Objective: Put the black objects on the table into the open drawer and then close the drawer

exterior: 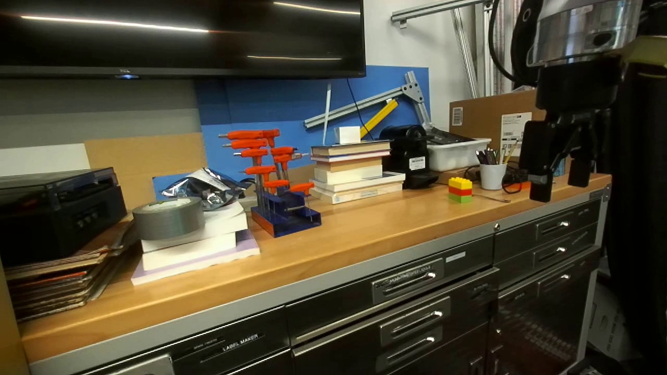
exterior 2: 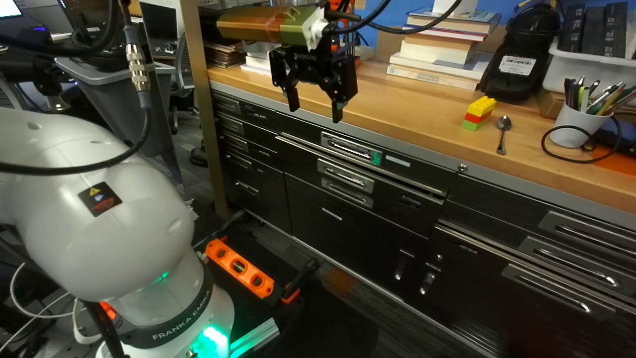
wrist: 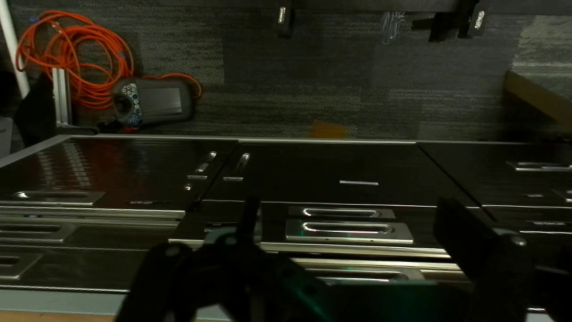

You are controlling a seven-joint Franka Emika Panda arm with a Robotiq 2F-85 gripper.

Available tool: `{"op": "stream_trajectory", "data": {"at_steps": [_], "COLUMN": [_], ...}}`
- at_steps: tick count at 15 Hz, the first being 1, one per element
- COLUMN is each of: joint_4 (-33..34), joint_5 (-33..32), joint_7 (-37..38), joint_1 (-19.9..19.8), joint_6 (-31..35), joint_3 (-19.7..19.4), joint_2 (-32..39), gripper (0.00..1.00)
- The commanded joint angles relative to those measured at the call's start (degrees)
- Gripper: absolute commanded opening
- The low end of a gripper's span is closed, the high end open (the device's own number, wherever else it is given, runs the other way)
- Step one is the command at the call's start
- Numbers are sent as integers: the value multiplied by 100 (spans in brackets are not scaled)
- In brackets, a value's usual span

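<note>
My gripper [exterior: 560, 182] hangs open and empty near the bench's front edge; it also shows in an exterior view [exterior 2: 316, 107]. In the wrist view [wrist: 348, 214] its fingers are wide apart, with only drawer fronts between them and the floor beyond. The table has a light wooden top [exterior: 365, 229], also in an exterior view [exterior 2: 397, 112]. The wide shallow drawer [exterior: 333, 310] under its middle looks shut or nearly shut; it also shows in an exterior view [exterior 2: 422, 175]. No patterned drawer inside shows. The three small black pieces are hidden or out of view.
On the bench stand a toy brick stack [exterior 2: 479, 113], a spoon [exterior 2: 503, 134], a pen cup [exterior 2: 576, 127], books [exterior: 349, 172], a larger black device [exterior: 411, 156], an orange-handled tool rack [exterior: 285, 216] and a tape roll [exterior: 169, 221]. A screen [exterior: 182, 39] hangs above.
</note>
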Motion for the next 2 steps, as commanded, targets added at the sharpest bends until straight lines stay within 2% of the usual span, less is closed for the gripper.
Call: {"op": "stream_trajectory", "data": {"at_steps": [1, 2], "joint_4": [11, 11], "joint_5": [32, 32], "joint_7": [-26, -28], "joint_1": [-38, -37], "joint_6": [-13, -14], "joint_3": [36, 36], "joint_2": [3, 3], "gripper": [100, 100]}}
